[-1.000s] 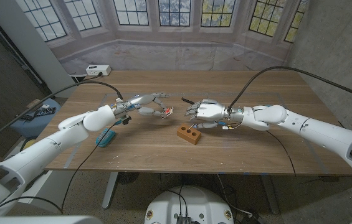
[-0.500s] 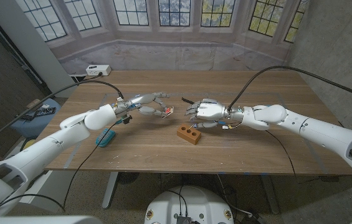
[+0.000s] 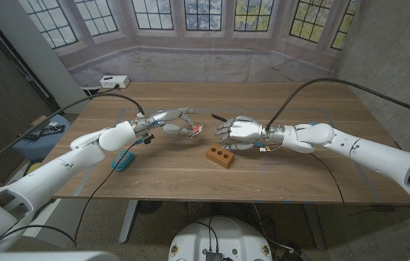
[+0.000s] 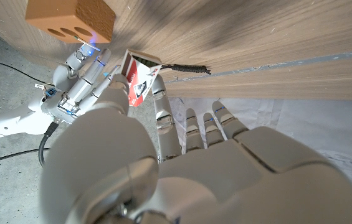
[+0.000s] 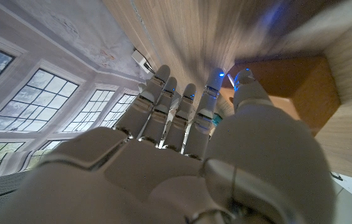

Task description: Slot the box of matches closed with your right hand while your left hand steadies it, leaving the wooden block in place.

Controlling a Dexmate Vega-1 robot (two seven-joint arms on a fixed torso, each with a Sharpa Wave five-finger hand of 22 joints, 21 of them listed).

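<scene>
My left hand (image 3: 178, 123) hangs above the table's middle and pinches a small red-and-white box of matches (image 3: 197, 129) between thumb and fingers. The left wrist view shows the box of matches (image 4: 139, 79) at my fingertips, one end pointing toward my right hand (image 4: 81, 82). In the head view my right hand (image 3: 238, 131) hovers a short gap to the right of the box, fingers reaching toward it and holding a thin matchstick. The wooden block (image 3: 220, 156), with round holes in its top, stands on the table just below and between the hands, and the wooden block (image 5: 291, 93) lies close under my right hand.
A teal object (image 3: 123, 159) lies on the table under my left forearm. A short black piece (image 3: 215, 116) lies on the table just beyond the hands. A white power strip (image 3: 114, 81) sits at the far left corner. Cables trail from both arms.
</scene>
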